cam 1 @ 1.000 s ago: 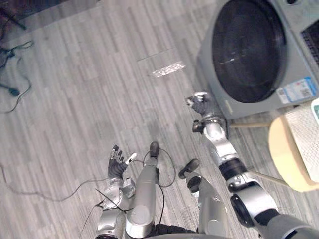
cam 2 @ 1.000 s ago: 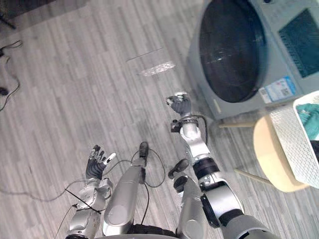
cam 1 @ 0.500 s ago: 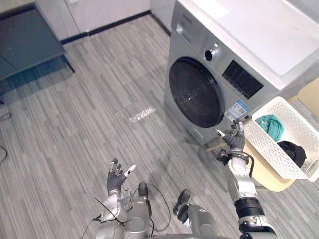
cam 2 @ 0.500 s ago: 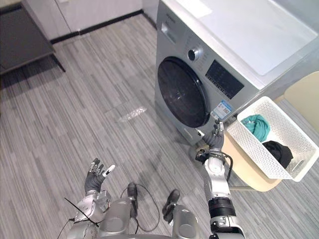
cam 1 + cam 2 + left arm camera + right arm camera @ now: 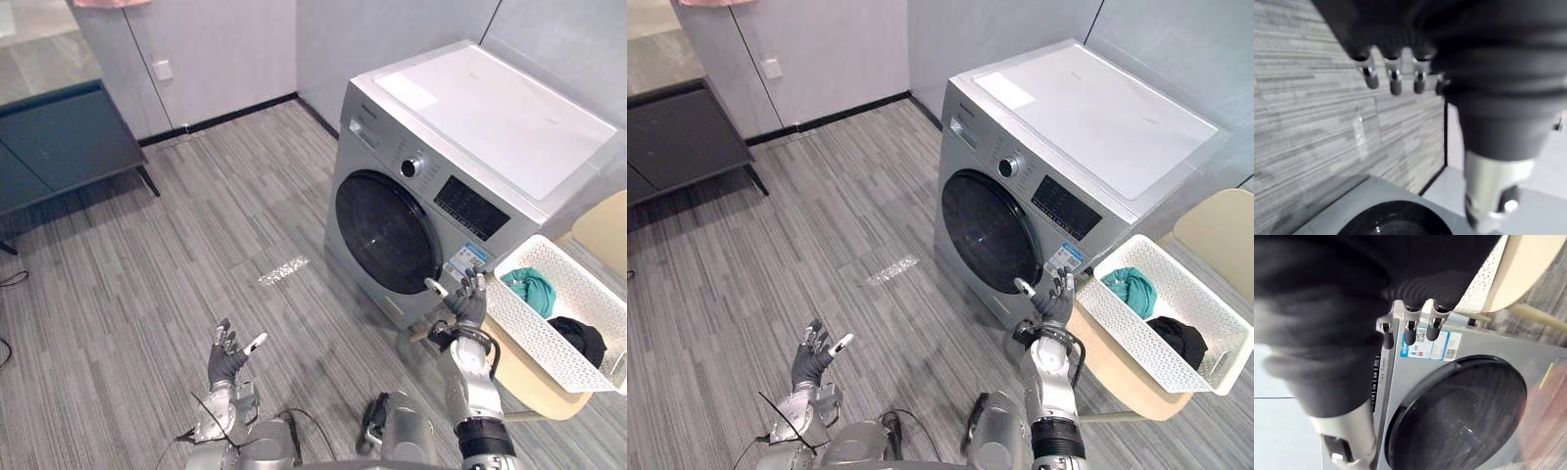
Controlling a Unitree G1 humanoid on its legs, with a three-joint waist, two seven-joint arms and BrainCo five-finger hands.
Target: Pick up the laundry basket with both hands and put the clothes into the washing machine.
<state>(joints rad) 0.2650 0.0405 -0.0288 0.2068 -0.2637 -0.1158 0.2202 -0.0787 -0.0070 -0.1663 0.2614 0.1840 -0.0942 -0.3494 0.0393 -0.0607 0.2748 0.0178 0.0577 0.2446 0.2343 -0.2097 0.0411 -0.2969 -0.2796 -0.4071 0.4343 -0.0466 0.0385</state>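
my view has swung up since a second ago: then i saw mostly floor and the round door, now the whole washing machine shows, with its white top and the wall behind it. that is the camera shifting, not the things. the machine's dark door is closed. the laundry basket, white and perforated, sits on a beige seat just to the right of the machine, with a teal cloth and a black cloth lying inside it. my right hand is raised with its fingers spread and straight, holding nothing, in front of the machine's lower right corner and near the basket's nearest end but not touching it; against the machine it sits much as it did half a second ago. my left hand stays low on my left over the grey plank floor, fingers splayed and empty, well apart from the basket. a dark low cabinet stands by the far wall.
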